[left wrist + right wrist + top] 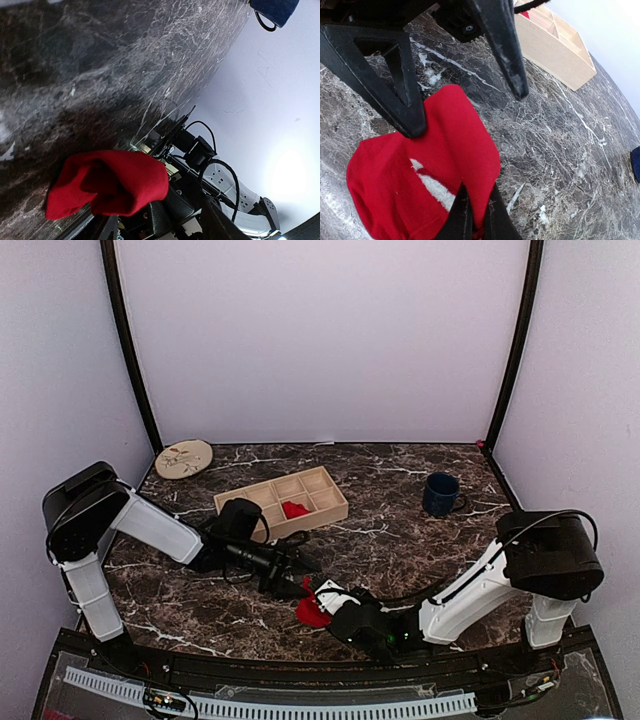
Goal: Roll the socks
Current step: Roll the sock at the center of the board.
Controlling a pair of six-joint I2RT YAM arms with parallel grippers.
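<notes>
Biggest thing first: the dark marble table [400,540], with a wooden tray [330,502] out toward the far middle-left and a spare red sock [294,509] sitting in one of its compartments. There's a blue mug [440,493] off on the far right. The red sock I'm working on [312,610] is at the near middle, right between my two arms. My right gripper [472,215] is pinched tight on the sock's right side. My left gripper [467,111] is spread wide, with one fingertip [414,129] touching the sock's far-left edge and the other over bare marble. The sock looks light and totally floppy, so my guess is it'll slump and unroll the second I let go. Best to grab through the doubled-up fabric, not a single layer. From the top camera it's just a red blob. The right wrist view shows the white marking on it and how far apart my left fingers are. The left wrist view shows it folded over itself in a loose lump, and my own fingers at the bottom edge.
</notes>
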